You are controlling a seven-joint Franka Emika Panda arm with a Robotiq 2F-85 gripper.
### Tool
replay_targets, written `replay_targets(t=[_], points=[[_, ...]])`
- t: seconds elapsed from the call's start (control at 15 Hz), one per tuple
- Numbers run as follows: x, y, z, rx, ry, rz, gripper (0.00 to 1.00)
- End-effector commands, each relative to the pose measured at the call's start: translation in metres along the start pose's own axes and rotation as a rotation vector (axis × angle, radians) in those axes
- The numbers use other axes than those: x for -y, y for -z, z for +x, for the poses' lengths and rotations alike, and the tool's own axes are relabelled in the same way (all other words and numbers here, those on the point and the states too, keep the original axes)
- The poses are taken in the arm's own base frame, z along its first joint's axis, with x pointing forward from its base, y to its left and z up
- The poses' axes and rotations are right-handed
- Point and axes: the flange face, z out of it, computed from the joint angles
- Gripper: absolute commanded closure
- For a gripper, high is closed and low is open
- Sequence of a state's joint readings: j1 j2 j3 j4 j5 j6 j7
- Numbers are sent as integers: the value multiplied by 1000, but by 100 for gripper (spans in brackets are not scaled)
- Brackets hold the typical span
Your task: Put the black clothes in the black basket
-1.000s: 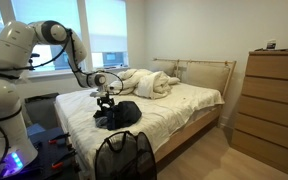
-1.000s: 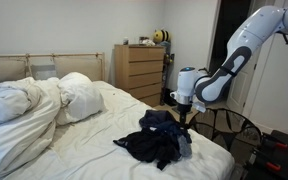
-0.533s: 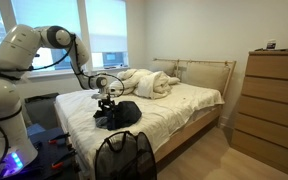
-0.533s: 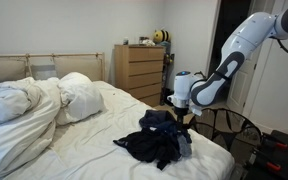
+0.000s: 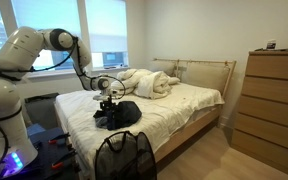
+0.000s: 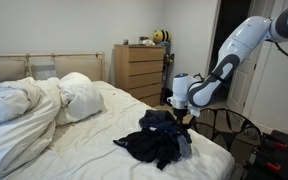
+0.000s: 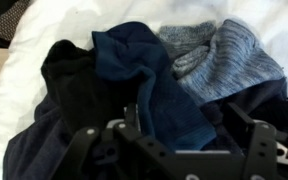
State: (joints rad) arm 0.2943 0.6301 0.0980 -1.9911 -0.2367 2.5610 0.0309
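Gripper [image 7: 174, 152] is open wide: the fingers [image 7: 260, 146] sit far apart at the bottom of the wrist view and navy fabric from the pile is between them. It holds nothing.

It points down over the pile of dark clothes [image 7: 134, 100]. In the wrist view the fingers overlap the near edge of the pile, but I can't tell whether they touch the fabric.

In both exterior views the gripper [image 5: 107, 100] [image 6: 188, 116] is at the edge of the pile nearest the arm, but contact isn't clear.

Pile contents in the wrist view:
- black garment [image 7: 69, 80] on the left
- navy garment [image 7: 144, 75] in the middle
- grey knit piece [image 7: 219, 55] at upper right
- white sheet [image 7: 54, 20] showing around them

The pile of dark clothes [image 5: 120, 114] [image 6: 159, 140] lies on the bed [image 5: 189, 100], near the foot-end corner on the robot's side.

The black mesh basket [image 5: 124, 156] stands on the floor just off that corner, below the pile. No clothes can be seen in it. In an exterior view only a black wire rim [image 6: 236, 130] shows beside the bed, low on the right.

A rumpled white duvet [image 5: 149, 82] [image 6: 29, 105] is bunched at the head end, well apart from the pile.

A wooden dresser [image 5: 272, 100] [image 6: 139, 70] stands against the wall.
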Motion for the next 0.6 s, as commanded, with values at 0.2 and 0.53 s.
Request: replay_targets(t=[0.2, 0.53], points=[[-5, 4, 9, 15, -28, 0, 65], [-10, 6, 10, 18, -38, -3, 100]])
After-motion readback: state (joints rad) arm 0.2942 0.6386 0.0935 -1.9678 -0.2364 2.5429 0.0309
